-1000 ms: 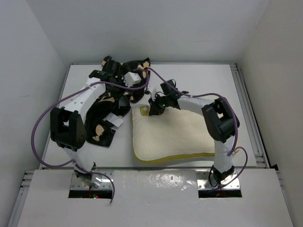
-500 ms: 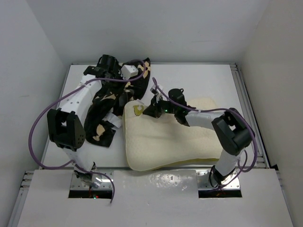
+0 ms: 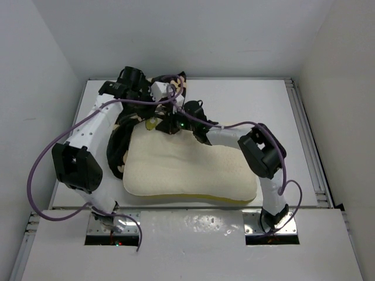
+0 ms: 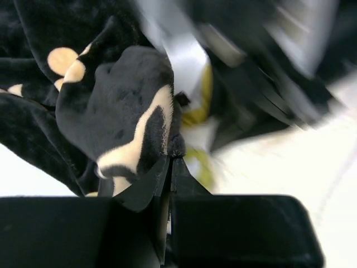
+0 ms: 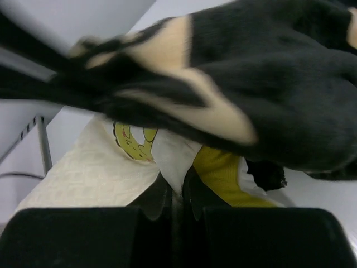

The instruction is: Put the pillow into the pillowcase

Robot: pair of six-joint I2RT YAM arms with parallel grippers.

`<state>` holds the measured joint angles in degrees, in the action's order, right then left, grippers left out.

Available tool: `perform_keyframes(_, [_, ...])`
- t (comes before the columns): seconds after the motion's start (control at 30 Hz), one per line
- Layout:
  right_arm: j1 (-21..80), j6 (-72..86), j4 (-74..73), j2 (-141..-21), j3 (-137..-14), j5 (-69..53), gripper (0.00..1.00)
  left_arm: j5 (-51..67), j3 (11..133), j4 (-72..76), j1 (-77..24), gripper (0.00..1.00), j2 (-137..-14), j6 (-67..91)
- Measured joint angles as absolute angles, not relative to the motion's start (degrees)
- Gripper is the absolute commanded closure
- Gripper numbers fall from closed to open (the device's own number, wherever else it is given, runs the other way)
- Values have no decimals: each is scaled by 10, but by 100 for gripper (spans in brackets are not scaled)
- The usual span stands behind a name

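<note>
The large cream-white quilted pillow [image 3: 193, 172] lies across the white surface [image 3: 252, 102] with its far left corner lifted, one long side toward the arm bases. All the action is at its far left corner. The right gripper [image 5: 177, 188] has its jaws clenched on that corner, pinching white fabric right beside the yellow piping [image 5: 220, 173]. A small yellow-green printed mark [image 5: 134, 140] shows on the pillow next to the grip.

Draped right over that corner is the black soft fabric pillowcase with tan flower motifs [image 5: 262, 84]. The left gripper [image 4: 170, 163], just beyond the pillow's far left corner, has its jaws clamped tight on a fold of that pillowcase, and black plush with a tan patch bulges above the tips.

From overhead, the rest of the pillowcase is bunched along the pillow's left end, partly under the left arm [image 3: 96, 123]. The right arm [image 3: 225, 134] reaches along the pillow's far edge. Whether the corner sits inside the case's opening, I cannot tell.
</note>
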<state>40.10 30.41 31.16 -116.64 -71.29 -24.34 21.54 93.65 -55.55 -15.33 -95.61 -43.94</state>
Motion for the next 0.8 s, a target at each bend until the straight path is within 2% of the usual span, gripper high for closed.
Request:
perform_keyframes(0.13, [381,354,273,-1176,-731,-193,100,241,936,-582,-147,100,-940,-480])
perform_keyframes(0.4, [340,415,274,-1163,-683,-118,100,231,909,-607,-152,100,-935,-538])
perform_keyframes(0.7, [326,498,280,-1142,-655,-43,100,247,905,-662,-244,100,-962,-604])
perform_keyframes(0.73, [321,501,269,-1137,-654,-32,100,249,905,-663,-247,94,-965,-610])
perform_keyframes(0.77, [315,502,260,-1134,-654,-26,100,250,905,-662,-247,61,-968,-615])
perform_keyframes(0.8, [308,503,254,-1131,-654,-19,100,251,905,-662,-245,41,-971,-617])
